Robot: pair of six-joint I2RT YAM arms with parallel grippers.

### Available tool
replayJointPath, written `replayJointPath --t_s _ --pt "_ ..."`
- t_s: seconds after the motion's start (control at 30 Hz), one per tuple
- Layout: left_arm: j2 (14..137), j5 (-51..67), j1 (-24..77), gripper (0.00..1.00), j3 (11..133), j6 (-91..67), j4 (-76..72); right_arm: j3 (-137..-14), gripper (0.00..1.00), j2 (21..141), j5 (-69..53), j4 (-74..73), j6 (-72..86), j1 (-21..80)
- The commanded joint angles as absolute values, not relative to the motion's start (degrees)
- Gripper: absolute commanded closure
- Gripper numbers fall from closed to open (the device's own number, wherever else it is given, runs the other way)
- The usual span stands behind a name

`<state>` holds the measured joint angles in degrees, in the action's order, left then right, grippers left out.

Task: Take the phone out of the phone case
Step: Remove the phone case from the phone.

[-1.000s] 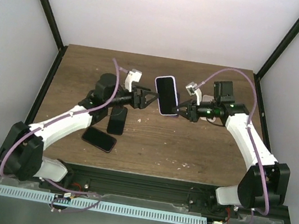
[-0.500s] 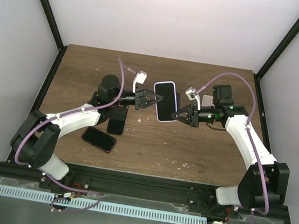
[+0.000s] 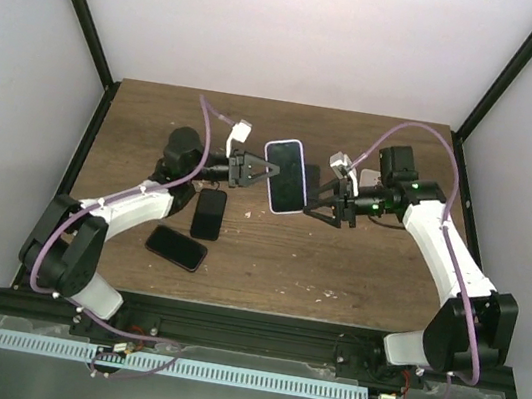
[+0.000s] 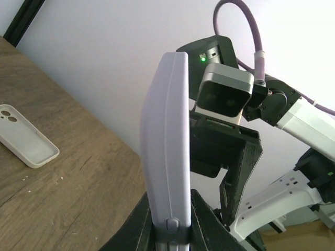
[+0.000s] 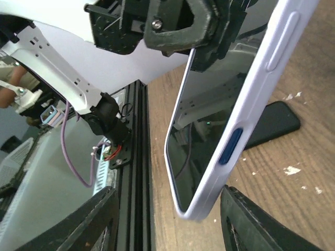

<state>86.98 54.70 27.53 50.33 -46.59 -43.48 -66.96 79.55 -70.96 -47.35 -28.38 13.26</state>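
Note:
A phone with a dark screen sits in a lavender phone case, held edge-up above the middle of the table. My left gripper is shut on the case's left end. In the left wrist view both jaws of that gripper press the case's two faces. My right gripper stands open just right of the phone. In the right wrist view the case's lower corner hangs between the spread fingers without touching either.
Two bare dark phones lie on the wooden table near the left arm. An empty white phone case lies flat on the table. A black frame rail runs along the table's near edge.
My left gripper closed on the cased phone, then my right gripper opened and let it go. The phone has shifted a little to the left with the left arm.

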Motion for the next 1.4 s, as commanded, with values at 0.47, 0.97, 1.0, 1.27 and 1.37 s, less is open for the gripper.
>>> replayJointPath --t_s 0.47,0.97,1.0,1.27,1.37 --pt "94.72 71.53 23.33 1.0 52.19 -76.22 -78.83 -71.4 0.46 78.94 -63.01 -55.8 -41.78 18.91" --pt "93.37 69.7 23.38 1.0 51.33 -71.31 -70.43 -74.1 0.63 79.28 -67.3 -56.71 -40.65 21.18" --pt "92.86 69.66 23.38 1.0 51.33 -70.0 -68.51 -74.17 0.65 79.24 -67.36 -56.69 -40.87 21.23" --pt "91.95 69.97 23.38 1.0 51.41 -69.73 -64.93 -73.3 0.73 76.48 -66.46 -57.31 -46.16 23.18" --pt "91.08 70.63 23.38 1.0 50.51 -70.65 -64.55 -72.95 0.76 74.96 -62.85 -55.46 -46.62 25.9"
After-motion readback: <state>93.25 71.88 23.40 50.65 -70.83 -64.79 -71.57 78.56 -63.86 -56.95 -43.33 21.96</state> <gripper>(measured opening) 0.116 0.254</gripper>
